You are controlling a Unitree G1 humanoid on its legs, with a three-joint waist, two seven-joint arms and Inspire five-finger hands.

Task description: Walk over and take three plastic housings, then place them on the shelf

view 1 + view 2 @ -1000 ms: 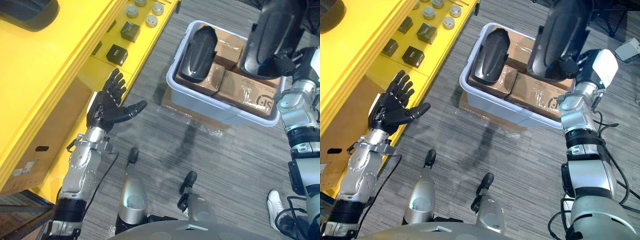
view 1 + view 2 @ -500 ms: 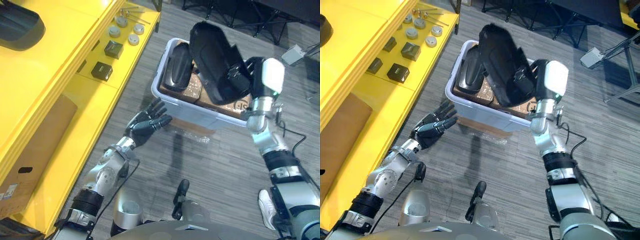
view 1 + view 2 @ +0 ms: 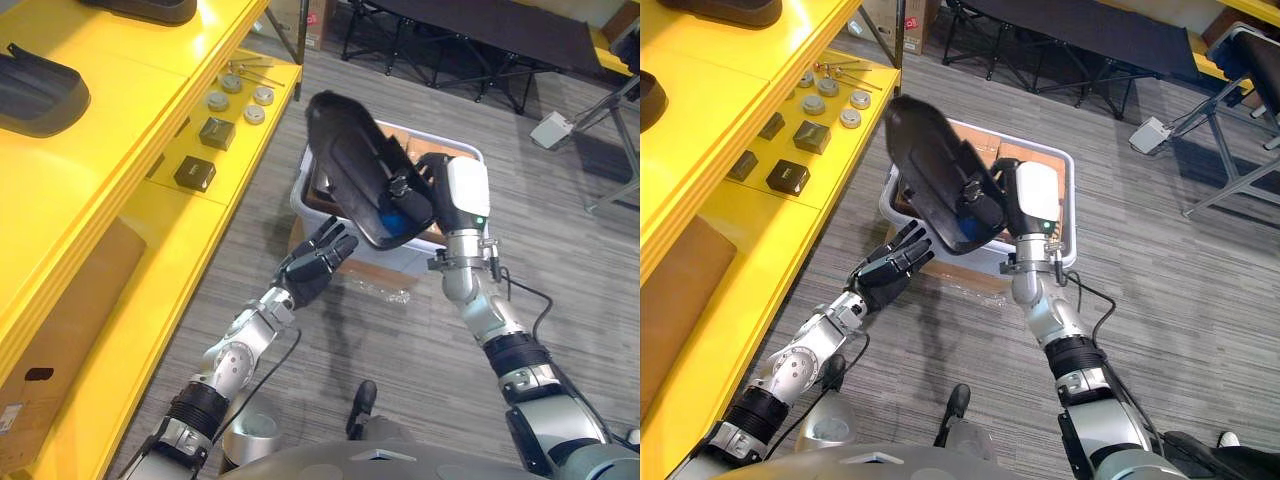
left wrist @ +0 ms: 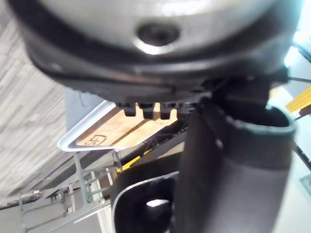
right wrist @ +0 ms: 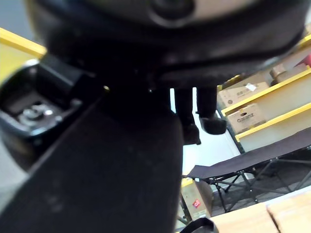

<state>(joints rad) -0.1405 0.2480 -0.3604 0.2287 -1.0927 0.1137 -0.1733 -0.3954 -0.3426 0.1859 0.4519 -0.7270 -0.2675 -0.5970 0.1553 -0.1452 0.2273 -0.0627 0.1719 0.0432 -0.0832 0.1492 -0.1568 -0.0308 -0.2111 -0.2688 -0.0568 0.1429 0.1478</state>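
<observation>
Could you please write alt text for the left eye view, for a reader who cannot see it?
The robot's right hand grips a large black plastic housing, held above a pale grey plastic bin, while the open left hand reaches up toward it. To the left stands a yellow shelf bearing another black housing.

I count three black housings (image 3: 362,175), four dark blocks (image 3: 812,135), at least four round metal discs (image 3: 232,84), one grey bin (image 3: 1073,210).
</observation>
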